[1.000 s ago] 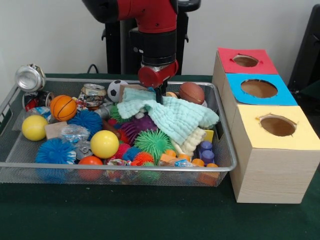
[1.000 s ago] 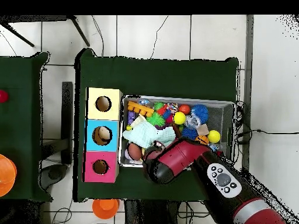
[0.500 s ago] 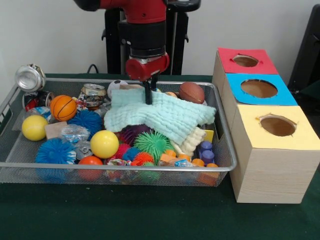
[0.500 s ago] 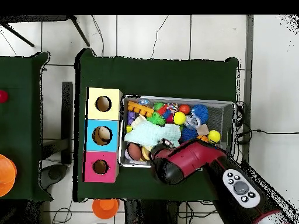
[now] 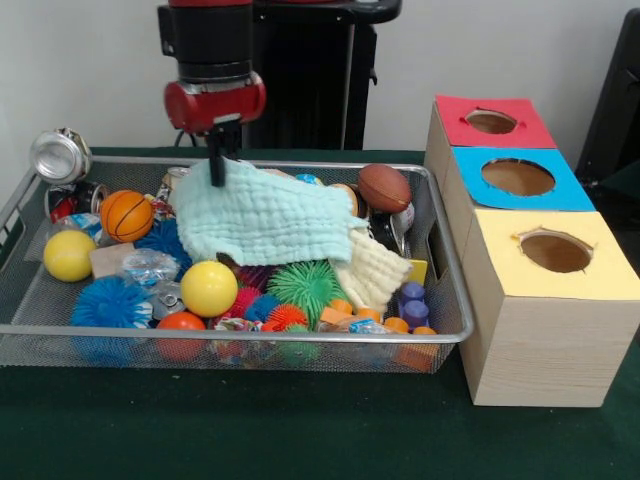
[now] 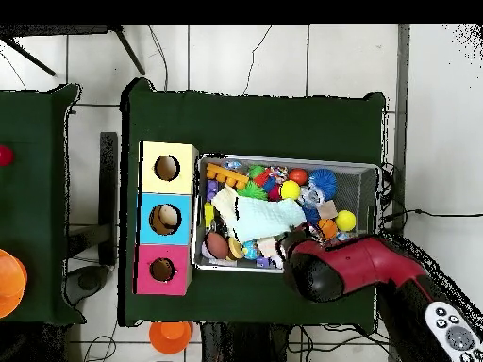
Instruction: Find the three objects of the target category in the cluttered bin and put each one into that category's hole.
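Note:
A wire mesh bin holds a jumble of toys. My gripper hangs over the bin's back left part, shut on a corner of a mint green cloth that drapes over the pile. A cream cloth lies under its right end. A brown football sits at the back right, an orange basketball at the left. Two yellow balls lie near the front. In the overhead view the arm's red head hides the gripper, and the mint green cloth spreads across the bin.
Right of the bin stands a wooden box with a red hole, a blue hole and a yellow hole. Spiky balls in blue and green and a crushed can crowd the bin.
My gripper has travelled left across the back of the bin, dragging the mint green cloth with it. The soccer ball is now covered, and the football area is bared.

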Robot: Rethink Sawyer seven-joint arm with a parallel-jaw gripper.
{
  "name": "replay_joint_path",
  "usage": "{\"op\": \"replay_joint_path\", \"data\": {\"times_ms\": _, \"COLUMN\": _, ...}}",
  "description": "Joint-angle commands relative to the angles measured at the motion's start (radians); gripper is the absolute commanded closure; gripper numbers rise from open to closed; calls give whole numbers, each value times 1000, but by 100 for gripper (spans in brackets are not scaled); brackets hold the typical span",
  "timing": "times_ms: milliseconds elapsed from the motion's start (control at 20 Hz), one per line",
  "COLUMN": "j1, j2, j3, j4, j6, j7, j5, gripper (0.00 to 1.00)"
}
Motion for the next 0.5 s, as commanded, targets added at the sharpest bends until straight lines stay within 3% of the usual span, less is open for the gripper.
{"op": "replay_joint_path", "data": {"times_ms": 50, "j1": -84, "j2": 4, "j3": 126, "j4": -15, "j6": 201, "j7": -420, "j5": 12, "gripper": 100}}
{"op": "replay_joint_path", "data": {"times_ms": 500, "j1": -117, "j2": 51, "j3": 156, "j4": -92, "j6": 260, "j7": -482, "j5": -20, "gripper": 100}}
